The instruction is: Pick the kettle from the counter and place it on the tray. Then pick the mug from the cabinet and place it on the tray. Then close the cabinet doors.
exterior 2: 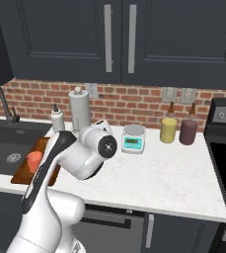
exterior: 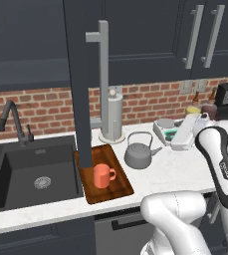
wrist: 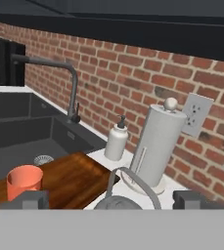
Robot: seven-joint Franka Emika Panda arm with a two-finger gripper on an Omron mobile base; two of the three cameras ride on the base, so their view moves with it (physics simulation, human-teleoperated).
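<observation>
We are holding our gripper [wrist: 108,199] with jaws spread wide, gripping nothing | kettle [exterior: 138,152] is sitting on the counter [exterior: 175,167] just beside the tray [exterior: 116,191] | mug [exterior: 103,176] is standing on the tray.

The tray [exterior: 116,187] is brown wood with a soft shine. The kettle [exterior: 138,155] is smooth grey metal, a bit dull. The mug [exterior: 102,176] is plain orange-red and matt. The counter [exterior: 175,167] looks like smooth white stone. The wall [wrist: 123,73] is rough red brick. The sink [exterior: 21,174] is matt black. The cabinet doors [exterior 2: 149,39] are dark and matt, with silver metal handles [exterior 2: 131,38]
</observation>
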